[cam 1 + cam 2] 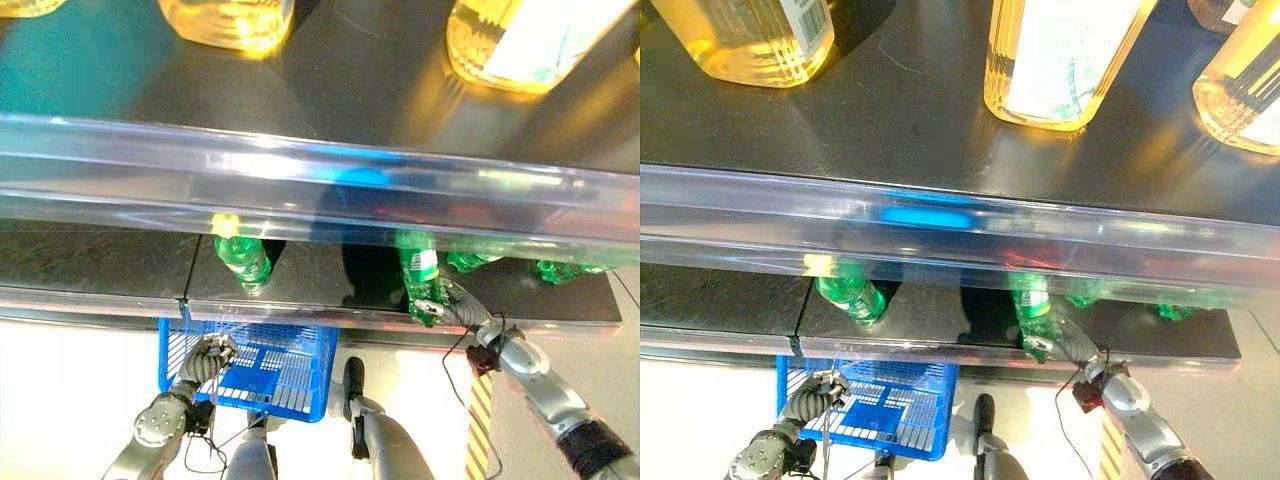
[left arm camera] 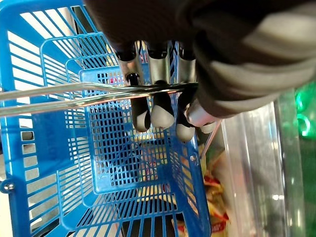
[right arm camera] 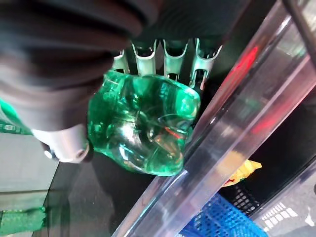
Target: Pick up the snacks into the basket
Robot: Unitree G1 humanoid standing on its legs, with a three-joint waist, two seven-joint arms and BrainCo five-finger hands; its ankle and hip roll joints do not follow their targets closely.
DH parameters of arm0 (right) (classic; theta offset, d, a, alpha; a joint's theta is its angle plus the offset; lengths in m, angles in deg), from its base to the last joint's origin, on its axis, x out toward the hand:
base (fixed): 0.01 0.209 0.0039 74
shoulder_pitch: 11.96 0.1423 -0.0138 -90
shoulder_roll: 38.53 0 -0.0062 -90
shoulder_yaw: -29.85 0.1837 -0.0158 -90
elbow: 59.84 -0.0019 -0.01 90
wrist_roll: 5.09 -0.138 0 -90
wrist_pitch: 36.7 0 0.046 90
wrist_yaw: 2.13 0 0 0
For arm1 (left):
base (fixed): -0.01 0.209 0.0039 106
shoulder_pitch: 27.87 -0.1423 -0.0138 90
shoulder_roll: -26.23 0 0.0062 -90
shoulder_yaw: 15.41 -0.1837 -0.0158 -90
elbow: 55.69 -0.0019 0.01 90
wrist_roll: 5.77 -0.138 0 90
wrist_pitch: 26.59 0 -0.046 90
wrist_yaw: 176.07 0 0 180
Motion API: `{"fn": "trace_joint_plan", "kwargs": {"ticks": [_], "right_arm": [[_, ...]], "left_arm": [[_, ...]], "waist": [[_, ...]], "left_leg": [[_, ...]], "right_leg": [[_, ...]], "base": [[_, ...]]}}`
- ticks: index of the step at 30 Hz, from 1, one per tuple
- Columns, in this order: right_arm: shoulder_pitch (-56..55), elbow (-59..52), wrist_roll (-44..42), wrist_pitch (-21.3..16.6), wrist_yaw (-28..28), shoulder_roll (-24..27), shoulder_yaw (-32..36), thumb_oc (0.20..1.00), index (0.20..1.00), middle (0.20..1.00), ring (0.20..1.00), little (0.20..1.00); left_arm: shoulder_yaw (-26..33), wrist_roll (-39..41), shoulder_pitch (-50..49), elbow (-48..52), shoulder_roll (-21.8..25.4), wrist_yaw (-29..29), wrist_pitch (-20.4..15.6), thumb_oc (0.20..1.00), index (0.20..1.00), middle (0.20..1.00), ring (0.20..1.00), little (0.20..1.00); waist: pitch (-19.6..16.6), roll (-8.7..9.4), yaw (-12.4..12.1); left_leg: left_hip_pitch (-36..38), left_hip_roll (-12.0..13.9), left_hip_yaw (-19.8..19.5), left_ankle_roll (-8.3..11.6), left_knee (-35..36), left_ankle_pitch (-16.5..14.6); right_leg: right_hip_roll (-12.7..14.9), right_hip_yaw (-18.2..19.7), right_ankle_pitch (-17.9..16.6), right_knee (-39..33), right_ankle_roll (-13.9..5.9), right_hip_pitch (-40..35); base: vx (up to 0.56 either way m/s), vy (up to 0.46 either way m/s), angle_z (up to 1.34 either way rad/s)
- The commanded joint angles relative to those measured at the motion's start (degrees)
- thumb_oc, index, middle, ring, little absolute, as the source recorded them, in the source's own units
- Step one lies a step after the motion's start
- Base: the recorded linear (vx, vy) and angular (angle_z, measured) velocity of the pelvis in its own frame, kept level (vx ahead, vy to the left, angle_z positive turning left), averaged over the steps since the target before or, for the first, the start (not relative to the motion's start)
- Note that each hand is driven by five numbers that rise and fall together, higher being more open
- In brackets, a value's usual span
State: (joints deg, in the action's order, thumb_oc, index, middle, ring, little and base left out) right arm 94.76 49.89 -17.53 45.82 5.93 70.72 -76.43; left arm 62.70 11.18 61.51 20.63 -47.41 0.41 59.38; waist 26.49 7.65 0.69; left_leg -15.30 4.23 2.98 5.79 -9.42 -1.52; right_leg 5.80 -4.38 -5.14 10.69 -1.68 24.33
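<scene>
My right hand (image 1: 457, 306) reaches onto the dark lower shelf, its fingers and thumb curled round the base of a green plastic bottle (image 1: 420, 272). The right wrist view has that bottle's bottom (image 3: 143, 129) in the hand, just behind the clear shelf rail (image 3: 232, 128). My left hand (image 1: 206, 358) hangs the blue plastic basket (image 1: 280, 372) below the shelf's front edge. Its fingers (image 2: 161, 112) are curled round the basket's thin metal handle (image 2: 59, 93). Yellow and red snack packets (image 2: 215, 198) lie beside the basket (image 2: 44, 163), lower down.
A second green bottle (image 1: 243, 258) stands on the same shelf to the left, and more green bottles (image 1: 560, 268) to the right. Large yellow bottles (image 1: 1060, 60) stand on the shelf above. A clear plastic rail (image 1: 320, 180) runs along that shelf's front.
</scene>
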Motion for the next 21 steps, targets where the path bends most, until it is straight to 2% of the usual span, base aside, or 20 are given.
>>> {"fn": "trace_joint_plan", "kwargs": {"ticks": [1,11,15,21], "right_arm": [[-4.0,6.1,7.7,4.4,5.8,-2.9,-15.6,0.2,0.2,0.2,0.2,0.2],[-1.3,3.8,10.2,4.0,6.2,-3.0,-18.3,0.2,0.2,0.2,0.2,0.2],[-3.0,-1.0,5.3,4.0,6.1,-2.1,-15.6,0.2,0.2,0.2,0.2,0.2],[-6.2,-15.5,-4.8,2.9,6.0,4.8,-7.7,0.2,0.2,0.2,0.2,0.2]], "left_arm": [[2.3,-1.2,2.8,6.0,1.2,-0.1,-5.7,0.2,0.2,0.2,0.2,0.2],[2.0,-1.0,3.8,6.2,1.6,-0.3,-5.6,0.2,0.2,0.2,0.2,0.2],[2.6,-1.1,3.6,5.9,1.7,-0.6,-5.3,0.2,0.2,0.2,0.2,0.2],[4.3,-1.9,2.0,5.5,3.1,-0.4,-4.8,0.2,0.2,0.2,0.2,0.2]], "waist": [[0.3,0.3,-1.3],[0.9,0.92,-1.4],[1.0,1.71,-1.1],[0.3,3.09,-0.3]], "left_leg": [[-6.5,0.5,-2.4,-0.11,-0.1,4.1],[-7.5,0.4,-2.4,-0.21,0.0,4.4],[-7.5,0.5,-2.3,-0.19,0.0,4.4],[-6.8,0.9,-2.2,-0.05,-0.3,4.1]], "right_leg": [[5.9,1.6,1.4,2.2,-8.79,1.7],[6.2,1.5,0.3,0.7,-8.9,2.1],[5.9,1.7,0.1,0.5,-8.89,2.2],[5.5,1.9,0.6,1.0,-8.77,1.8]], "base": [[-0.03,0.017,-0.04],[0.0,0.0,0.0],[0.0,0.0,0.0],[0.0,0.0,0.0]]}}
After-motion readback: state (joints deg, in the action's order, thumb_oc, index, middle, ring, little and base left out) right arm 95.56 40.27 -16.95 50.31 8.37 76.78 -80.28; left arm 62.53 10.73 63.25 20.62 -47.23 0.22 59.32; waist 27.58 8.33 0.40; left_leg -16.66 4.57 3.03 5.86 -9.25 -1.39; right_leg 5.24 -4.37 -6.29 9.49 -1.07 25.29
